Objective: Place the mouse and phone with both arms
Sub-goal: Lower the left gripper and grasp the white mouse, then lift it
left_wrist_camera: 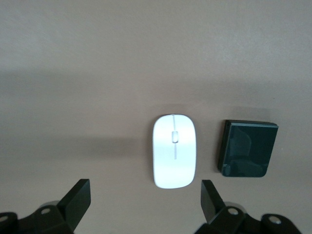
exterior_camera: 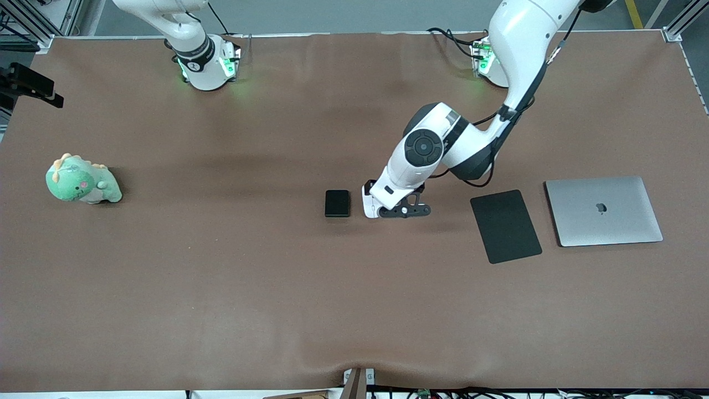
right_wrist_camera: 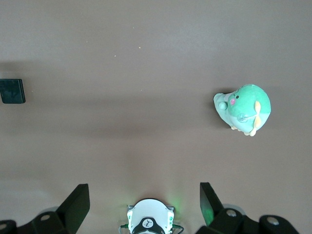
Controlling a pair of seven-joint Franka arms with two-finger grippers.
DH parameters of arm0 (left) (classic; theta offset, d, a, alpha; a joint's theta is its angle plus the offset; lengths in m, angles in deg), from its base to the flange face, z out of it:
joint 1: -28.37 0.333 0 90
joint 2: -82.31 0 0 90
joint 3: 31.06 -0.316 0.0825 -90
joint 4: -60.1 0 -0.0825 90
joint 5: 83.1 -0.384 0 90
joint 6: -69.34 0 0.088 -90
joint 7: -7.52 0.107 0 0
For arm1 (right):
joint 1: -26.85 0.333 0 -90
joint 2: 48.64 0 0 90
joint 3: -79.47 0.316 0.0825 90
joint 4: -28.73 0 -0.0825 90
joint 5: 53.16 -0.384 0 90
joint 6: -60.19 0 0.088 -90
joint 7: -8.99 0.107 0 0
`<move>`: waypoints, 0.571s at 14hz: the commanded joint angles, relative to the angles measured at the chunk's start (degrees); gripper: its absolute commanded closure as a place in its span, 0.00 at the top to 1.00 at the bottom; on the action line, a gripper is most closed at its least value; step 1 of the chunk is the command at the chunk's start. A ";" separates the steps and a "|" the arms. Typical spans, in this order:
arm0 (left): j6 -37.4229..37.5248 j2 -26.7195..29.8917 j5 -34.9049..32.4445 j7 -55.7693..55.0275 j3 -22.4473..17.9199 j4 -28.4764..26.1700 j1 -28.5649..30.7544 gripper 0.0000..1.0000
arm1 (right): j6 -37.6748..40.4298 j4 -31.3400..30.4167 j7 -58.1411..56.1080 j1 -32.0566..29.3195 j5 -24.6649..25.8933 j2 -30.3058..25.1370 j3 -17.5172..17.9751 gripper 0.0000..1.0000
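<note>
The white mouse [left_wrist_camera: 174,151] lies flat on the brown table right beside the black phone [left_wrist_camera: 247,148], with a narrow gap between them. In the front view the phone [exterior_camera: 337,203] shows near the table's middle, and the mouse is partly hidden under the left hand. My left gripper [left_wrist_camera: 145,204] hangs low over the mouse, open and empty, and also shows in the front view [exterior_camera: 374,210]. My right gripper [right_wrist_camera: 145,204] is open and empty, high over its own base; it shows at the left edge of the front view. The phone also shows in the right wrist view [right_wrist_camera: 12,91].
A thin black mouse pad [exterior_camera: 505,225] and a closed silver laptop [exterior_camera: 602,210] lie toward the left arm's end. A green plush dinosaur [exterior_camera: 83,181] sits toward the right arm's end and also shows in the right wrist view [right_wrist_camera: 242,108]. The right arm's base [right_wrist_camera: 150,219] has green lights.
</note>
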 commanded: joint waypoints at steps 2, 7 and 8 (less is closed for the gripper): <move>-2.91 -4.24 -6.78 -7.85 -0.70 1.71 -3.15 1.00 | 0.40 -0.10 -0.17 -0.73 -0.79 -0.55 0.49 1.00; -7.57 -7.32 -9.35 -12.88 -0.70 1.63 -4.99 1.00 | 0.40 -0.10 -0.17 -0.73 -0.79 -0.55 0.49 1.00; -8.10 -7.76 -9.35 -13.05 -0.70 1.63 -5.25 1.00 | 0.40 -0.10 -0.17 -0.73 -0.79 -0.55 0.49 1.00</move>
